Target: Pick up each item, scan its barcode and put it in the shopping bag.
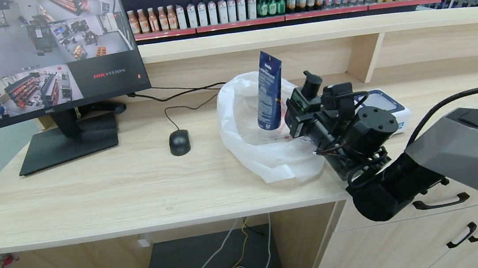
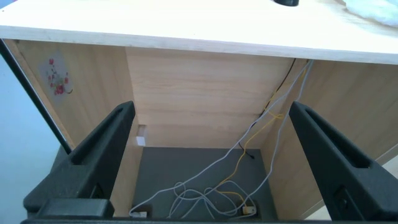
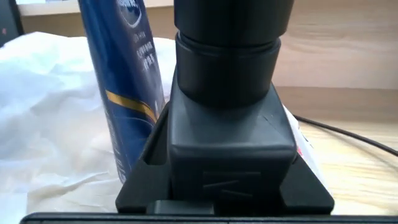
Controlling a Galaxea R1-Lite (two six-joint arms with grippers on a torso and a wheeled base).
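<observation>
Our right gripper [image 1: 294, 117] sits at the shopping bag [image 1: 245, 151] beside the upright blue tube [image 1: 269, 88]; it is holding a black object. Left gripper [image 2: 211, 112] hangs low, spread wide.

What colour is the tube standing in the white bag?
Dark blue tube with white print and a gold stripe; clearest in the right wrist view.

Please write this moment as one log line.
tube upright in bag | right gripper beside tube | left gripper open
</observation>
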